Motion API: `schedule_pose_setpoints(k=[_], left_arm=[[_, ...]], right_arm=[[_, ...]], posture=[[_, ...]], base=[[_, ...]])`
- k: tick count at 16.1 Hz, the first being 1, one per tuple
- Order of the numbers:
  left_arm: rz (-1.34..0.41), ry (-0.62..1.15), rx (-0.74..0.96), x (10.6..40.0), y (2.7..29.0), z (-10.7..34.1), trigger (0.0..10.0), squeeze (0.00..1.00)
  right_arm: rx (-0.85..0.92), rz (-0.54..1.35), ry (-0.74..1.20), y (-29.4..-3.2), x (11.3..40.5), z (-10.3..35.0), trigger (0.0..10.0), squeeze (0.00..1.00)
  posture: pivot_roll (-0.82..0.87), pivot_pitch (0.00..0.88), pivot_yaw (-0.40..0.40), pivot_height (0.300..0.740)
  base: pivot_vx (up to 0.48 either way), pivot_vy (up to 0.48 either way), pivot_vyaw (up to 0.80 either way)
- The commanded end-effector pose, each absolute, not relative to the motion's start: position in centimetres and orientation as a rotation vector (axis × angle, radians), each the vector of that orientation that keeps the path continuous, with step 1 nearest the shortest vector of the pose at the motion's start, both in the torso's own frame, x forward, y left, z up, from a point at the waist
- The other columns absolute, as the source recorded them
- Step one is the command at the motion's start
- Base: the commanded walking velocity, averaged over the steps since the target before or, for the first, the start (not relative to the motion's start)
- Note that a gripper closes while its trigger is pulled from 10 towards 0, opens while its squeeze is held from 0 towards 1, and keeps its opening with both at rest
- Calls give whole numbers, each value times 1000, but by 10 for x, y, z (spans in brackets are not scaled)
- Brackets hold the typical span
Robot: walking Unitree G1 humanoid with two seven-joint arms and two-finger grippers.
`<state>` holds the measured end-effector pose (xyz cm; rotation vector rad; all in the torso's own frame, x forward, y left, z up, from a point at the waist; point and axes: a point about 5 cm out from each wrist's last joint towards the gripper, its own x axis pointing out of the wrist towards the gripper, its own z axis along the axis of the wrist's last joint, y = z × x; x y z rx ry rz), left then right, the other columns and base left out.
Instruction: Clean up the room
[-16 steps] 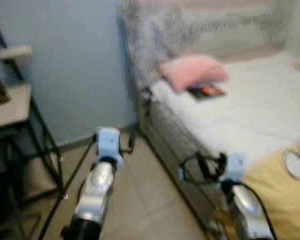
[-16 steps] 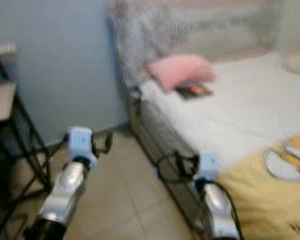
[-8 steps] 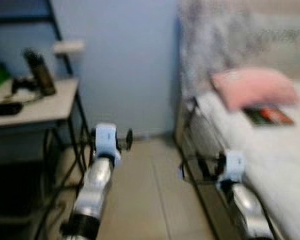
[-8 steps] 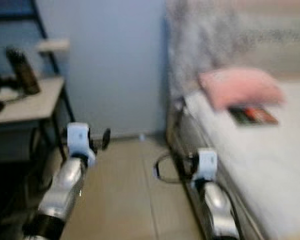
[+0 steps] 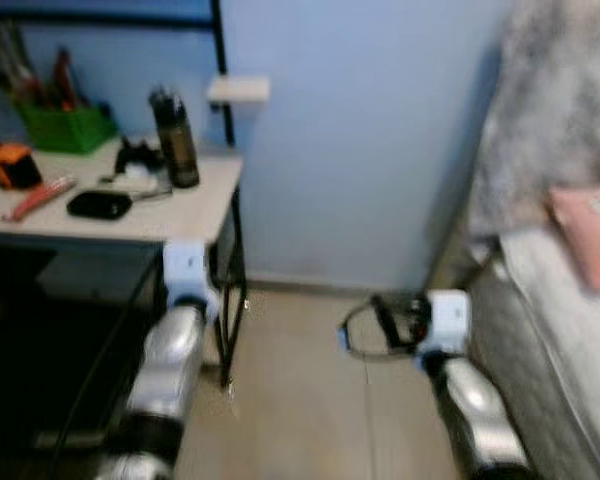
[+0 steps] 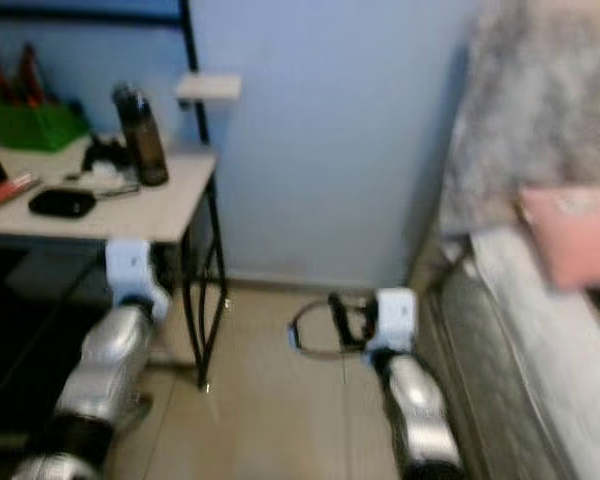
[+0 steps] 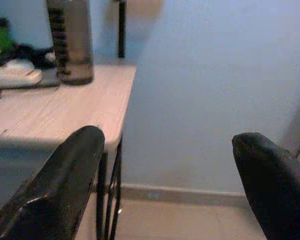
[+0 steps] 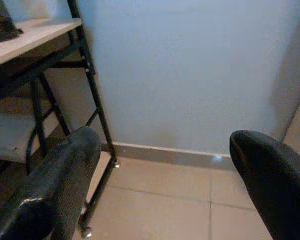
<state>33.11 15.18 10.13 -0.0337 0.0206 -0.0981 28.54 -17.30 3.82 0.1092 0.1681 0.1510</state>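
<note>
Swinging leftward off the bed and its pink pillow point(image 5: 588, 235), the head views now show at left the cluttered pale wooden bench point(image 5: 190, 212) with its dark bottle point(image 5: 175, 138), likely the next tidying spot, while the left gripper point(image 7: 165, 185) and right gripper point(image 8: 165, 185) hang released and empty.
</note>
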Motion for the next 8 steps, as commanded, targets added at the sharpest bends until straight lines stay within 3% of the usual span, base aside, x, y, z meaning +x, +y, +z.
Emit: schedule_pose_setpoints(k=[1,3,8], left_arm=[[-101,10,-7,333,160,104,10000,0],[-130,8,-4,333,158,103,10000,0],[-188,5,7,335,151,101,10000,0]], right_arm=[[100,149,152,-170,287,40,10000,0],[106,140,147,-170,286,40,10000,0],[73,124,134,-173,287,42,10000,0]], posture=[[196,0,2,740],[193,0,2,740],[191,0,1,740]], base=[[480,0,0],[480,0,0],[480,0,-750]])
